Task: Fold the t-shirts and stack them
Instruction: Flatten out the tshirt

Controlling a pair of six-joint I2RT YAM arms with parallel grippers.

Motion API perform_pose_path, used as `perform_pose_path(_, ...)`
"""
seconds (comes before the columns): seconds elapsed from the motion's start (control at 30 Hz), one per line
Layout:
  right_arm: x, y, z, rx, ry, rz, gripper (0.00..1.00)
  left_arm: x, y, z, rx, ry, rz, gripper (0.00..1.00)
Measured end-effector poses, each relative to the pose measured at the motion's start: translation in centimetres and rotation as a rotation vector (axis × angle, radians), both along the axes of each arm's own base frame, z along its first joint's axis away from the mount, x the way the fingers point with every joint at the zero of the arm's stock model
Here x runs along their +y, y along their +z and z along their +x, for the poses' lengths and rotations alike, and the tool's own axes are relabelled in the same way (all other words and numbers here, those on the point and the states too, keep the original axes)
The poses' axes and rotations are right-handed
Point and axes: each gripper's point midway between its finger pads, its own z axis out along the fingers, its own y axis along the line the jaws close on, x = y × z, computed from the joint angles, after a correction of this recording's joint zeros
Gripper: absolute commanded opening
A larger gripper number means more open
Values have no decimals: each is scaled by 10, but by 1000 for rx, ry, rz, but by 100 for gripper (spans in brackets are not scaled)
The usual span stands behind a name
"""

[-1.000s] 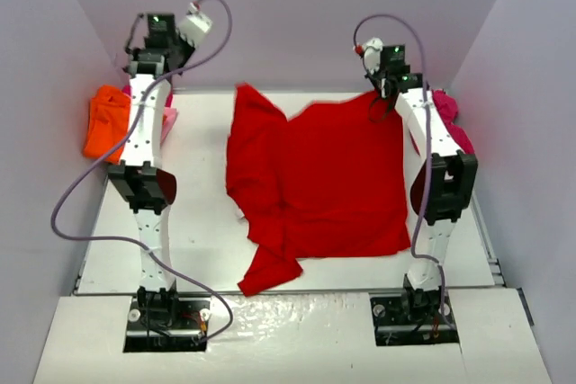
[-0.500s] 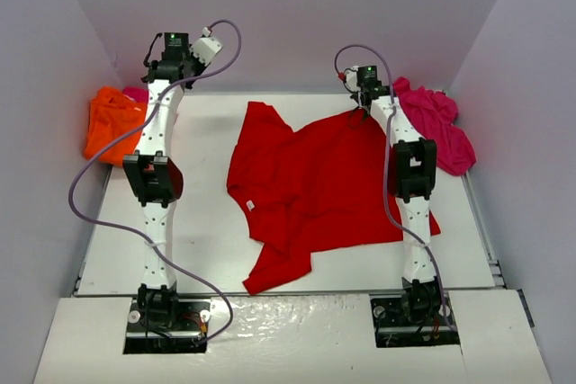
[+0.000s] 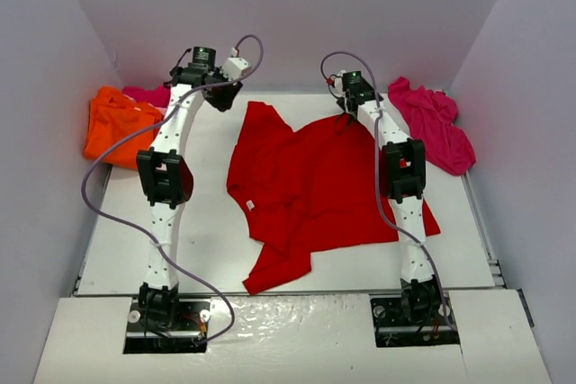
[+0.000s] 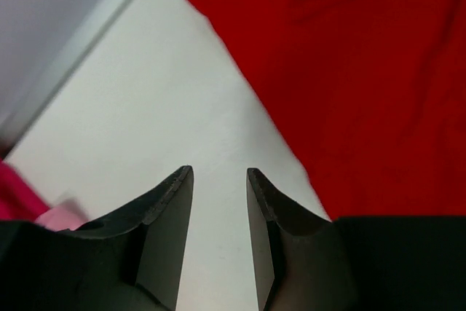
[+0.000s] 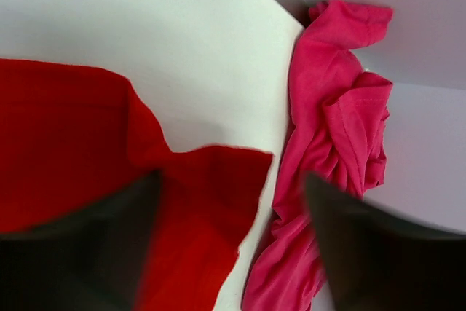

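A red t-shirt [image 3: 310, 177] lies spread and rumpled across the middle of the table. An orange t-shirt [image 3: 112, 123] is bunched at the back left, with a bit of pink cloth [image 3: 148, 94] behind it. A magenta t-shirt [image 3: 434, 123] is heaped at the back right. My left gripper [image 3: 220, 96] hovers at the back, just left of the red shirt's sleeve [image 4: 364, 71]; in the left wrist view this gripper [image 4: 218, 172] is open over bare table. My right gripper [image 5: 231, 175] stands open above the red shirt's back corner [image 5: 211, 202], beside the magenta shirt [image 5: 335, 143].
White table [image 3: 198, 213] enclosed by pale walls at the back and on both sides. The raised front ledge [image 3: 288, 330] carries both arm bases. A cable loops off each arm. A strip of pink cloth [image 4: 18, 194] shows at the left wrist view's lower left.
Both arms swung inward along the back. The right gripper carried the red shirt's corner leftward, then opened and let it go. The left gripper opened from shut.
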Motion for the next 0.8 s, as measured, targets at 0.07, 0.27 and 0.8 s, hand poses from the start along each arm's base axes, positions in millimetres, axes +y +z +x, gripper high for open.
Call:
perform_pose_path(0.07, -3, -6, -1, 6, -12, -11, 100, -19, -20, -19, 86, -47, -21, 33)
perform_pose_path(0.27, -17, -10, 0, -8, -64, -43, 91, -71, -70, -84, 325, -182, -58, 32)
perform_pose_path(0.8, -51, 25, -67, 18, -140, 39, 0, -89, -70, -149, 475, -272, -94, 0)
